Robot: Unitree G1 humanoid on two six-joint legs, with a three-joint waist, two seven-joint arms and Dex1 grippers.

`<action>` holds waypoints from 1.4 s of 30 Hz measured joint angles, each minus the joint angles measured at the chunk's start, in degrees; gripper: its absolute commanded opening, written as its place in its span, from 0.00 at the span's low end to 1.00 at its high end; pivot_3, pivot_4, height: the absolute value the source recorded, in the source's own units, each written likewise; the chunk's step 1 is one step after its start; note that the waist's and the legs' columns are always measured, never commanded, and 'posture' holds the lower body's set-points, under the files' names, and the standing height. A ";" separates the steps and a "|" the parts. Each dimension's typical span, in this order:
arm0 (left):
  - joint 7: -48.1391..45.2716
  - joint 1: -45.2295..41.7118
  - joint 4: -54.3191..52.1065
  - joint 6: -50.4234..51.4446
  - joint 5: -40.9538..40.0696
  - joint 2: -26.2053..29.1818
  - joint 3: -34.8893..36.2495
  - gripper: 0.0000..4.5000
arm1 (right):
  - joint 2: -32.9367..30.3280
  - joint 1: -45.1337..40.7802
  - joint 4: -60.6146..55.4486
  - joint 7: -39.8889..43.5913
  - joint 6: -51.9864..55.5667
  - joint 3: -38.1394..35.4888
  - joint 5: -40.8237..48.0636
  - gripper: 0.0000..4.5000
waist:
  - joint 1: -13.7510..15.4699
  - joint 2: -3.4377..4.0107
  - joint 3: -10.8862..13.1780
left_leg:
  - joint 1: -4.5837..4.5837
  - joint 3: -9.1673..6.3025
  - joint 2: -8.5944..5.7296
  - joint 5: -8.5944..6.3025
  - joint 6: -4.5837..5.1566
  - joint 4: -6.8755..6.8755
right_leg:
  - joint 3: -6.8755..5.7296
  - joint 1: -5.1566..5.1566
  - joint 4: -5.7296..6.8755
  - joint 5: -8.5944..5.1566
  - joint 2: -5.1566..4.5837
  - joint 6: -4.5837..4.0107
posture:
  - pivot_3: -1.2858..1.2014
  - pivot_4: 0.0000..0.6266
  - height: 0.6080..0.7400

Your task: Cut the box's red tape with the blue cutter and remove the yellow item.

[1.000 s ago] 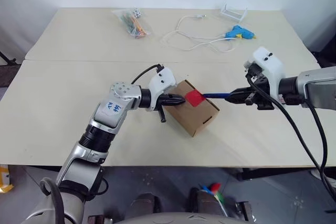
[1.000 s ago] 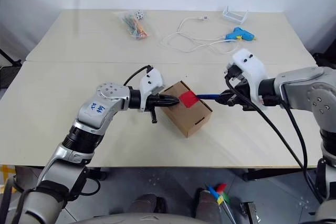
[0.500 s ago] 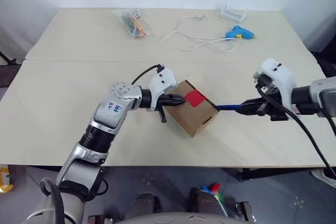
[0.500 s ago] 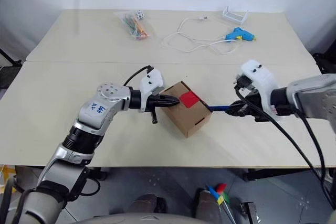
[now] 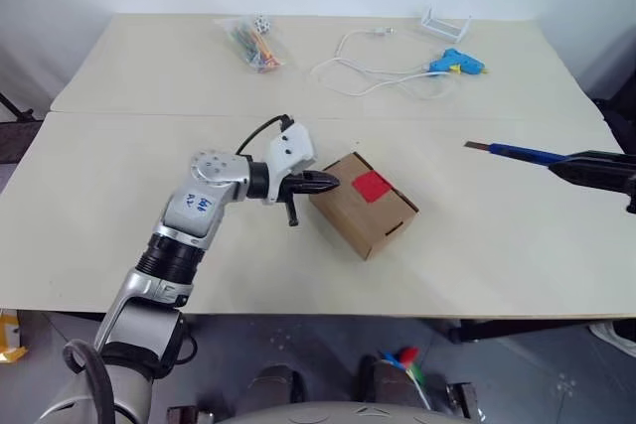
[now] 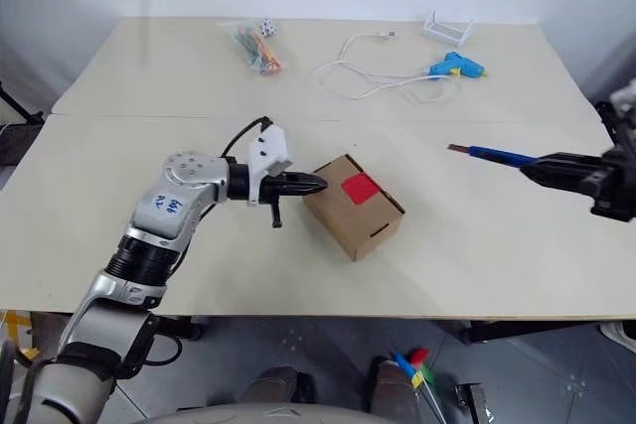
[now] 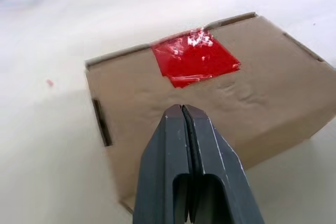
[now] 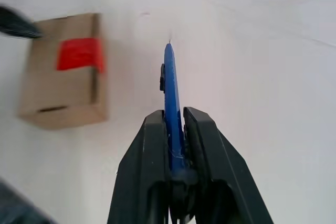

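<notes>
Box [image 5: 363, 204] is seated on the table [image 5: 119, 196], red tape [image 5: 372, 186] on its top. Left gripper [image 5: 328, 182], fingers pressed together and empty, is held beside the box's edge. Blue cutter [image 5: 517, 153] is clamped in the right gripper [image 8: 173, 129], well apart from the box.

1. I see the box [image 7: 220, 119] as matt brown cardboard, its top face faintly dented and creased.
2. The red tape [image 7: 195, 57] looks like thin glossy film, wrinkled, catching bright glints.
3. My left gripper [image 7: 182, 113] has smooth matt dark-grey plastic fingers [image 7: 210, 145].
4. The blue cutter [image 8: 171, 98] reads as smooth blue plastic; in the head view its tip [image 5: 475, 146] looks like dull metal.
5. The table [image 5: 149, 76] is a pale, smooth, matt surface.
6. The bag [image 5: 248, 42] at the far side is clear, shiny plastic.
7. The cord [image 5: 368, 74] looks smooth and white.
</notes>
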 measured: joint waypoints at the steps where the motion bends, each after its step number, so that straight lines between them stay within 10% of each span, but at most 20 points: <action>1: -1.35 -0.18 0.22 -0.70 -1.08 0.61 0.93 0.00 | 2.33 2.34 2.67 0.18 -4.96 -0.41 -2.31 0.04 | -0.05 0.00 0.00 | 0.00 0.02 -0.02 0.00 0.00 0.03 | 0.02 0.01 0.00 0.00 -0.01 0.00 | 0.52 0.24 1.00; 11: -8.35 7.98 0.39 0.27 -3.67 12.29 5.81 0.00 | 15.07 5.55 33.20 -4.17 -53.45 10.52 -25.17 0.11 | -2.33 0.34 0.04 | 0.28 0.21 0.02 0.06 -0.06 -0.17 | 0.24 0.02 0.04 -0.02 0.03 0.00 | 0.52 0.24 1.00; 17: -3.77 17.54 -5.09 2.53 -3.65 14.49 8.60 0.00 | 15.35 6.30 32.80 0.68 -53.63 11.29 -22.39 0.51 | -1.86 0.43 0.08 | 0.23 0.14 0.02 0.06 -0.05 -0.13 | 0.27 0.03 0.03 -0.02 -0.02 0.00 | 0.52 0.24 1.00; 23: 0.23 26.00 -13.83 9.71 -4.19 17.10 10.60 0.00 | 6.75 12.77 15.81 11.47 -37.11 6.83 -9.08 0.51 | -1.47 0.47 0.07 | 0.26 0.00 0.11 0.05 -0.05 -0.07 | 0.19 0.09 0.07 0.01 -0.01 -0.06 | 0.52 0.24 1.00; 27: 2.94 26.38 -17.69 12.48 -4.83 15.87 10.68 0.00 | 7.07 11.29 8.08 11.21 -33.76 10.24 -6.74 0.32 | -1.24 0.29 0.02 | 0.35 0.02 0.08 0.05 -0.06 0.01 | 0.25 0.21 0.01 0.06 -0.07 -0.15 | 0.52 0.24 1.00; 31: 8.36 23.91 -17.56 15.38 -4.07 9.73 7.88 0.00 | 15.61 -1.00 7.81 4.98 -42.57 28.43 -18.65 0.01 | -1.86 0.29 0.02 | 0.35 0.14 0.03 0.10 -0.12 0.05 | 0.38 0.08 0.11 0.10 -0.07 -0.20 | 0.52 0.24 1.00; 35: 12.03 19.98 -17.01 17.71 -2.73 3.14 1.58 0.00 | 25.34 -9.98 16.93 1.76 -54.75 43.38 -30.56 0.01 | -1.70 0.30 0.02 | 0.23 0.05 0.01 0.16 -0.15 -0.07 | 0.22 -0.10 0.31 0.10 -0.03 -0.20 | 0.52 0.24 1.00; 42: 15.38 15.73 -14.90 20.33 -1.07 0.02 -1.16 0.00 | 29.63 -12.94 21.91 4.64 -56.90 47.57 -32.56 0.01 | -1.70 0.31 0.02 | 0.11 -0.07 0.05 0.14 -0.15 -0.18 | -0.04 -0.10 0.16 0.11 0.03 -0.16 | 0.52 0.24 1.00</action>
